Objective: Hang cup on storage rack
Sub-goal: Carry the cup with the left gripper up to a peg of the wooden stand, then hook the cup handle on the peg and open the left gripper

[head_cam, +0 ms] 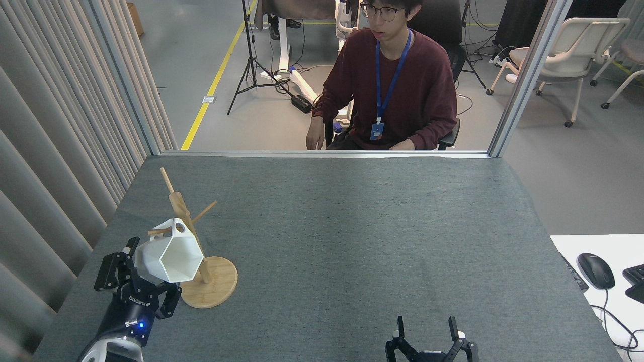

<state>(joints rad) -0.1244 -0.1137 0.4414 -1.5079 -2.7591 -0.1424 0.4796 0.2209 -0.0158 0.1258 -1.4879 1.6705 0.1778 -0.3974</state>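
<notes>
The white faceted cup (168, 255) lies tilted with its hexagonal mouth towards me, pressed against the post of the wooden storage rack (211, 286) at the table's left front. Its handle tab (177, 228) sits over the rack's left peg, whose tip (153, 232) pokes out on the cup's left. My left gripper (141, 265) comes up from below left and is shut on the cup's narrow base, with its fingertips mostly hidden behind the cup. My right gripper (427, 329) rests low at the bottom edge, open and holding nothing, far from the rack.
A seated person (390, 90) faces me beyond the table's far edge. A grey curtain (55, 151) runs along the left side, close to my left arm. A white desk with a black mouse (595, 270) adjoins the table's right side.
</notes>
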